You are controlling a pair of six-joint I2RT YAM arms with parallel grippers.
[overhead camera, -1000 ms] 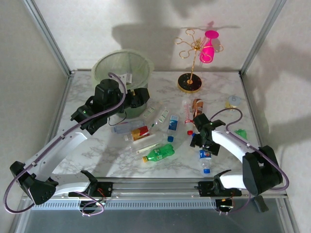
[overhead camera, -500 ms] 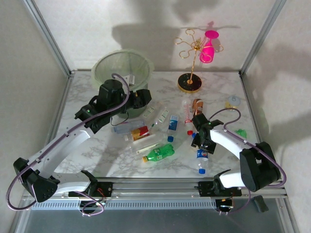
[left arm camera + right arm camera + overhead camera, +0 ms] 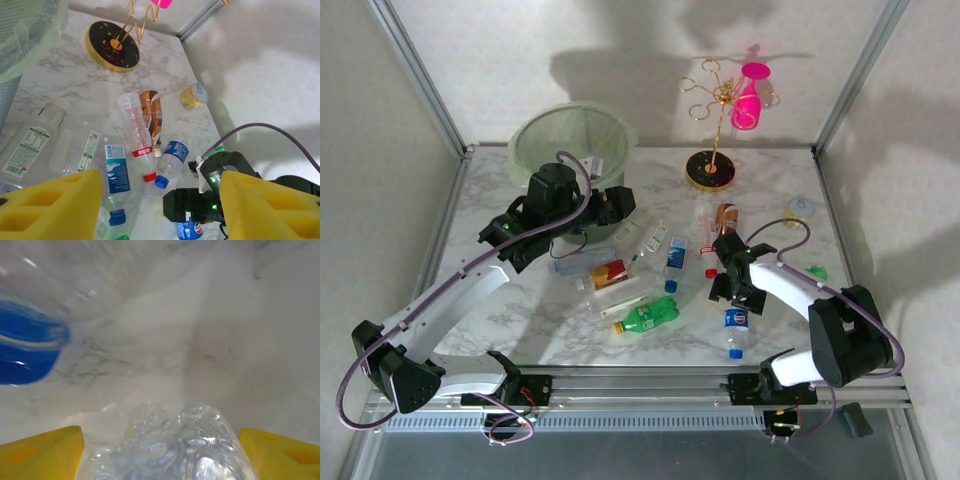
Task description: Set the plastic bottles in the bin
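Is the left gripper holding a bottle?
No: the left gripper is open, with nothing held between its yellow fingers.

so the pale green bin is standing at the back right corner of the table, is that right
Not quite. The bin stands at the back left corner of the table, as the top external view shows. The back right corner holds the gold wire stand.

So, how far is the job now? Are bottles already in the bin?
Done: nothing I can confirm; the inside of the bin is unclear. In hand: the right gripper straddles a clear bottle, jaws open; the left gripper is open and empty. Left: about ten plastic bottles lie on the table.
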